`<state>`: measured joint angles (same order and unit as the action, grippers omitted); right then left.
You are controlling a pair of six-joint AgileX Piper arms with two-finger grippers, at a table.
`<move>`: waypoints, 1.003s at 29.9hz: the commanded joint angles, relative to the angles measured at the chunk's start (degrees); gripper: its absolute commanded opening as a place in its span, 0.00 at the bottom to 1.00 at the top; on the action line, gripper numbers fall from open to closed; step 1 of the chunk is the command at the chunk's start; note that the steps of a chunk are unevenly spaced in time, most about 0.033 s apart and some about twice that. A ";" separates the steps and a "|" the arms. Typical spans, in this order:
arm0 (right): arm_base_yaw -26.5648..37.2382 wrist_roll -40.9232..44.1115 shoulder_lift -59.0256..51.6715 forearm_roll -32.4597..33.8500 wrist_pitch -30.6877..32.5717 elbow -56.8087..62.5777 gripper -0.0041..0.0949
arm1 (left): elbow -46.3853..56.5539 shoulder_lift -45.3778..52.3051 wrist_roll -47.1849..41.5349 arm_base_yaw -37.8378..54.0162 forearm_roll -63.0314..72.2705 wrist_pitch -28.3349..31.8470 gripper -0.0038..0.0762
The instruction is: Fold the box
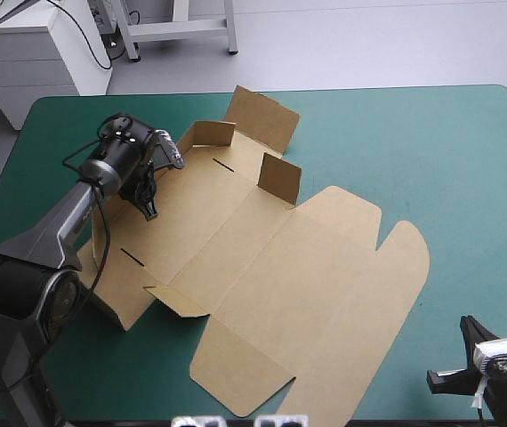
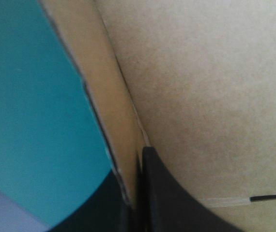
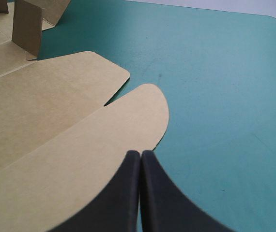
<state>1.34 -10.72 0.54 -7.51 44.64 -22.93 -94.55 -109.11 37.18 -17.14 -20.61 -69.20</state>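
High view: pinching the left side panel [image 2: 120,121] of the brown box [image 1: 262,258], mostly flat mid-table, with the left gripper [image 1: 149,203].
Best hinged up slowly along the crease, without buckling; right gripper [image 3: 140,159] pressed together, empty, near the lid [image 3: 80,159].

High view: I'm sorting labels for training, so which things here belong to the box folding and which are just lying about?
Job: box, some flaps raised; left gripper, shut on the box's edge; right gripper, shut, beside the lid flap.
Not part of it: teal-green cover underneath.
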 commanded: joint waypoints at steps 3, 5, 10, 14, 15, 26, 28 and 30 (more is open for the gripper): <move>0.32 -0.37 1.39 -0.45 -4.04 -1.65 0.02 | -1.76 2.84 4.21 -6.74 -21.86 4.22 0.04; 0.32 -0.37 1.39 -0.45 -4.04 -1.65 0.02 | -1.76 2.84 5.31 -8.76 -26.31 7.47 0.04; 0.32 -0.37 1.39 -0.45 -4.04 -1.65 0.02 | -1.76 2.84 4.84 -13.95 -36.73 15.11 0.04; 0.32 -0.37 1.39 -0.45 -4.04 -1.65 0.02 | -1.76 2.84 4.18 -18.03 -37.53 16.45 0.04; 0.32 -0.37 1.39 -0.45 -4.04 -1.65 0.02 | -1.76 2.84 2.79 -19.12 -37.53 16.10 0.04; 0.32 -0.37 1.39 -0.45 -4.14 -1.65 0.02 | -1.76 5.20 -9.93 -29.58 -33.25 11.37 0.04; 0.32 -0.37 1.39 -0.45 -4.14 -1.65 0.02 | -1.76 6.64 -9.55 -30.90 -29.89 11.85 0.04; 0.32 -0.37 1.39 -0.45 -4.14 -1.65 0.02 | -1.76 8.30 -9.02 -32.22 -27.89 12.22 0.04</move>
<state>1.34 -10.72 0.54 -7.51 44.64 -22.93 -94.81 -105.45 27.51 -46.94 -53.04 -59.68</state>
